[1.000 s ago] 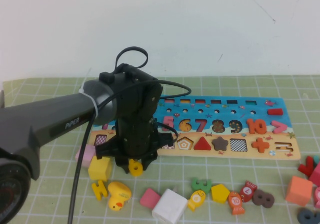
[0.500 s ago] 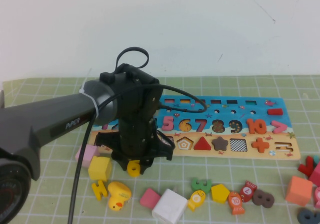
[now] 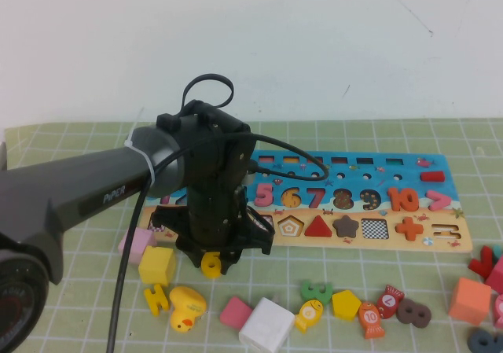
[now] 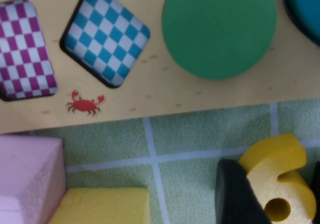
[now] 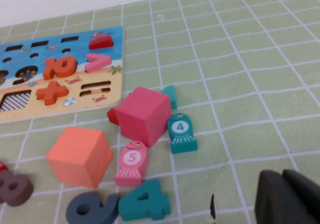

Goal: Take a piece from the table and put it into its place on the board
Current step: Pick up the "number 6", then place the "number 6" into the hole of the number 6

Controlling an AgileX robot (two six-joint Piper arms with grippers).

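Observation:
My left gripper is shut on the piece, a small yellow numeral "6". It hangs over the green grid table, just in front of the board's near edge, left of the middle. In the left wrist view a black finger presses the side of the piece, with the board's tan strip and a green disc beyond. The board lies across the table with numerals on blue and shapes on tan. My right gripper is shut and empty over the mat, right of the board.
A yellow cube, a pink block, a yellow H-like piece and a yellow duck sit close to the left gripper. A white cube and several small pieces line the front. Orange and red cubes lie by the right gripper.
The left wrist has turned in place with the yellow "6" still in its grip, and its cable has swung over the board. In the last half second nothing moved.

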